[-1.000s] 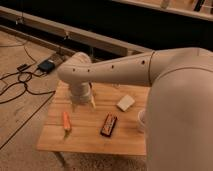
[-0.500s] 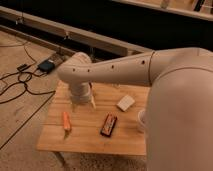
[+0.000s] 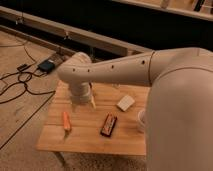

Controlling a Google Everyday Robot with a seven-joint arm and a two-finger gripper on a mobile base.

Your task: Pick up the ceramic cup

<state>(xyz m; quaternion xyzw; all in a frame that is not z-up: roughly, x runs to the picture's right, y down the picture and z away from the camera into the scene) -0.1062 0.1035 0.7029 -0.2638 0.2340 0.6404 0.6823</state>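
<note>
Gripper (image 3: 85, 102) hangs over the left part of the table (image 3: 90, 142), part open. Cup (image 3: 141, 120) sits well off to its right, at the table's right edge, half hidden behind the arm (image 3: 125, 70).

The ceramic cup (image 3: 141, 120) is small and white; only a pale curved sliver of its rim and side shows, and the rest is hidden behind the robot's arm (image 3: 175, 110). It sits at the 3 o'clock edge of the worktop (image 3: 85, 142), and whether it stands fully upright cannot be told. The pincer (image 3: 84, 103) hangs over the worktop's 10 o'clock part, well apart from the cup, which lies at about 3 o'clock from it.
</note>
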